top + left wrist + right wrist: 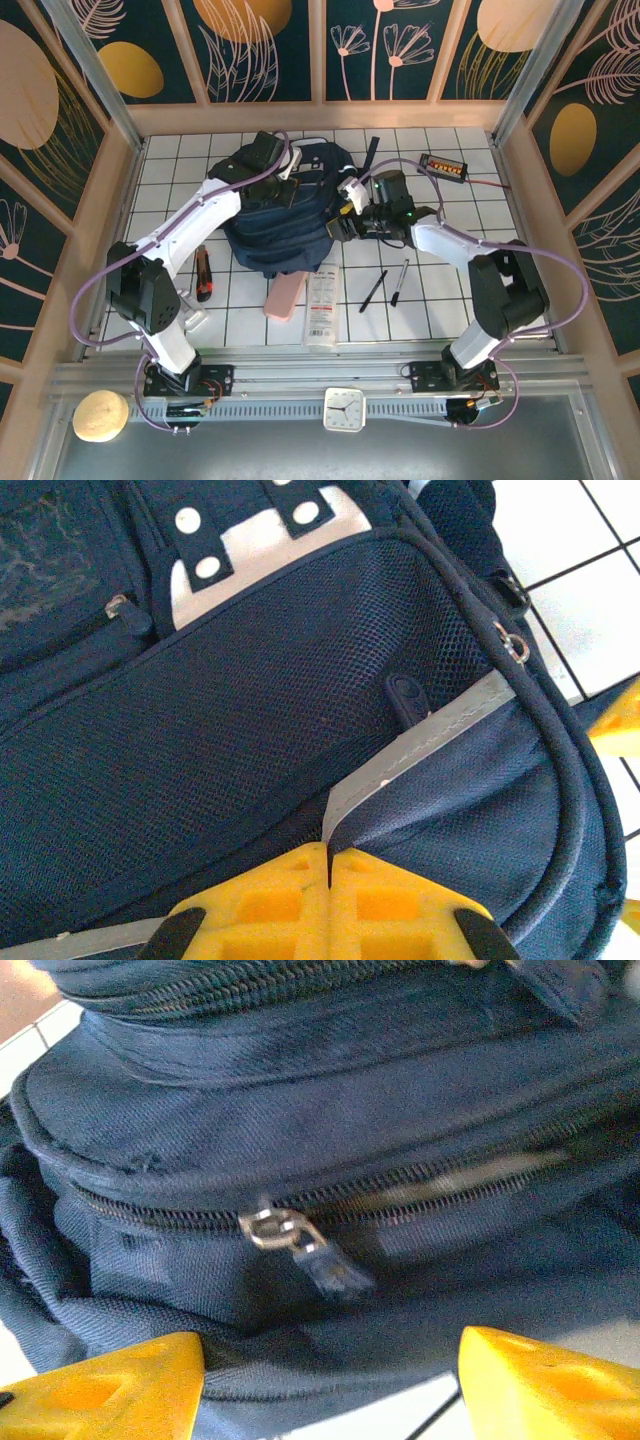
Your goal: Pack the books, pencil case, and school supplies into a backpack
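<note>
Seen from above, the light is even and bright. The white surface (440, 300) shows no hard glare, and the dark backpack (285, 235) casts only a soft, short shadow around its edge. At my left wrist the backpack's mesh is crisp, but the tiles at upper right are washed out nearly to white, and the yellow fingers of my left gripper (328, 900) look a little soft up close. At my right wrist the picture is smeared: the zipper pull (300, 1245) is blurry, the right half is streaked, and my right gripper (330, 1360) is out of focus.
</note>
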`<move>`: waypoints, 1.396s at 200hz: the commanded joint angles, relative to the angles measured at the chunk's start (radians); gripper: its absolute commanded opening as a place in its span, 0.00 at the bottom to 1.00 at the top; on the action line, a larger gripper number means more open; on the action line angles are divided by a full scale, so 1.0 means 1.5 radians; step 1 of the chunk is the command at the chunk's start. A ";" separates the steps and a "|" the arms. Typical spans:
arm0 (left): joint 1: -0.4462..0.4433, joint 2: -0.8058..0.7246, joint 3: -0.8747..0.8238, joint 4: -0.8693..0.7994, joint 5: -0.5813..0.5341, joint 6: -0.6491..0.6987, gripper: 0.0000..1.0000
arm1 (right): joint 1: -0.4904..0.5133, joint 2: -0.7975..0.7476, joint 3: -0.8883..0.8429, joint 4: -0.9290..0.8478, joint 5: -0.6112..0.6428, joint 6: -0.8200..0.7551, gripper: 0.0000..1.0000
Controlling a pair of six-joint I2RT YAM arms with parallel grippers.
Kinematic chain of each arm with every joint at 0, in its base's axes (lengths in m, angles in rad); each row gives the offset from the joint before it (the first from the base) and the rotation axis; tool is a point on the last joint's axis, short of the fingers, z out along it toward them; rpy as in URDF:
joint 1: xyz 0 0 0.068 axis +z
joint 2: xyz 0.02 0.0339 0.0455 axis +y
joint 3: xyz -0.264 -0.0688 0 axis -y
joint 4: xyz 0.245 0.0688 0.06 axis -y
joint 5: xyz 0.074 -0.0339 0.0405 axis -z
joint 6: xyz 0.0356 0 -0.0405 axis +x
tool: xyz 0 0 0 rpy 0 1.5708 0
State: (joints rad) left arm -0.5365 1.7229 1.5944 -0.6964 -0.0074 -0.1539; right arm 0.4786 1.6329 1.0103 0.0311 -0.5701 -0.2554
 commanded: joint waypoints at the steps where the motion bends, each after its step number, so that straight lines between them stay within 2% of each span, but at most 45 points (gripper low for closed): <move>1: -0.003 -0.010 0.046 0.006 0.021 0.004 0.00 | -0.001 0.046 0.034 0.083 -0.038 -0.053 0.67; 53: -0.003 -0.010 0.045 0.016 0.032 -0.005 0.00 | 0.008 0.077 0.049 0.131 -0.026 -0.025 0.59; 67: -0.003 -0.010 0.044 0.020 0.033 -0.005 0.00 | 0.014 0.074 0.042 0.146 -0.011 -0.026 0.54; 82: -0.003 -0.010 0.040 0.026 0.035 -0.006 0.00 | 0.015 0.077 0.040 0.154 -0.006 -0.026 0.40; 95: -0.003 -0.010 0.041 0.027 0.038 -0.006 0.00 | 0.017 0.079 0.040 0.162 0.002 -0.025 0.14; 109: -0.003 -0.010 0.040 0.028 0.038 -0.006 0.00 | 0.017 0.076 0.038 0.170 0.005 -0.019 0.00; 172: -0.003 0.009 0.052 0.010 -0.022 -0.005 0.00 | 0.010 -0.028 -0.010 0.061 0.000 -0.042 0.00; 193: -0.003 0.014 0.061 0.006 -0.031 -0.002 0.00 | -0.003 -0.057 -0.022 0.012 -0.051 -0.048 0.00; 207: -0.003 0.015 0.058 0.008 -0.012 -0.003 0.00 | -0.005 -0.067 -0.034 0.004 -0.078 -0.054 0.00; 236: -0.003 0.000 0.003 0.021 0.021 -0.007 0.00 | -0.015 -0.019 0.031 -0.097 -0.150 -0.073 0.00; 252: -0.003 -0.012 -0.037 0.026 0.056 0.000 0.21 | -0.019 0.007 0.059 -0.144 -0.186 -0.075 0.00; 279: -0.016 -0.091 -0.142 0.080 0.099 0.027 0.42 | -0.031 0.057 0.097 -0.185 -0.225 -0.021 0.00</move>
State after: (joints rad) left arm -0.5407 1.6978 1.4837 -0.6331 0.0513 -0.1444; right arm 0.4461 1.6695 1.0809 -0.1665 -0.7712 -0.3340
